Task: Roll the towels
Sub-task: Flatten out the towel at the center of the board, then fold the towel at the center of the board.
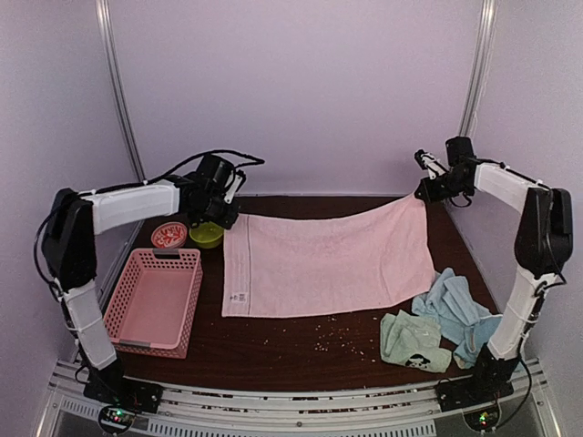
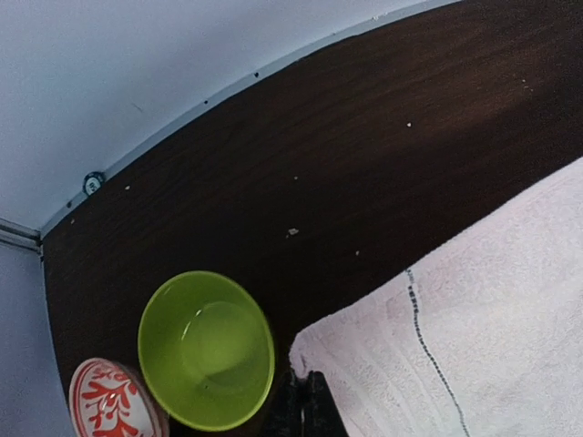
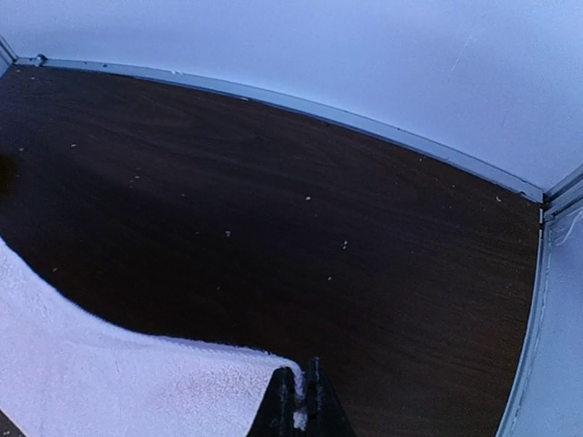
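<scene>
The left gripper (image 2: 301,406) is pinched shut on a corner of the pink towel (image 1: 328,259), with a green bowl (image 2: 206,350) just beside its fingers. The right gripper (image 3: 298,402) clamps the opposite corner, and the cloth stretches between both.

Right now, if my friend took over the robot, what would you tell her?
Left gripper: shut on the far left corner of the pink towel.
Right gripper: shut on its far right corner, lifted a little off the table.
The pink towel is held up, stretched open between the grippers. The mint green towel and the light blue towels sit crumpled at the near right.
Under way: laying out the pink towel.
Left: roll it, then the others. None is rolled yet.
</scene>
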You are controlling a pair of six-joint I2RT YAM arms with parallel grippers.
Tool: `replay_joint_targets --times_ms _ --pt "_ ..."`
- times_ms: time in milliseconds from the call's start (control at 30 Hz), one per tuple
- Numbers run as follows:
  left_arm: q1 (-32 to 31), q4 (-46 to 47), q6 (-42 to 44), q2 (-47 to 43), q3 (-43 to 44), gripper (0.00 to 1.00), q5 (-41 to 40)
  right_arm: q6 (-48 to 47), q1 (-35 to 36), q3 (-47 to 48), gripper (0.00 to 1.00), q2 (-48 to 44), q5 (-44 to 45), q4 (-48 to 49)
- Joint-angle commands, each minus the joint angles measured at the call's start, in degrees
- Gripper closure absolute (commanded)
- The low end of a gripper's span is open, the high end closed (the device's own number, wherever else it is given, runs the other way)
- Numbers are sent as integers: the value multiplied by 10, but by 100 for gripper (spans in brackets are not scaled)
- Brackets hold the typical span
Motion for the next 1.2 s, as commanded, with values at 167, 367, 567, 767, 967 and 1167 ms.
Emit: replay_joint_targets --times_ms 167,367,567,767,967,1167 --pt "59 44 21 210 222 100 79 3 -5 284 100 257 76 -15" --pt "79 59 10 238 239 100 127 12 -10 324 100 298 82 2" --pt "79 76 9 207 212 100 132 10 -17 286 100 271 61 33" --pt "79 77 14 174 186 100 155 -11 -24 259 100 252 35 25" --pt "79 88 11 131 123 100 176 -19 -27 174 100 197 12 56" --pt "79 82 23 102 75 100 199 -39 -33 115 100 158 -2 63"
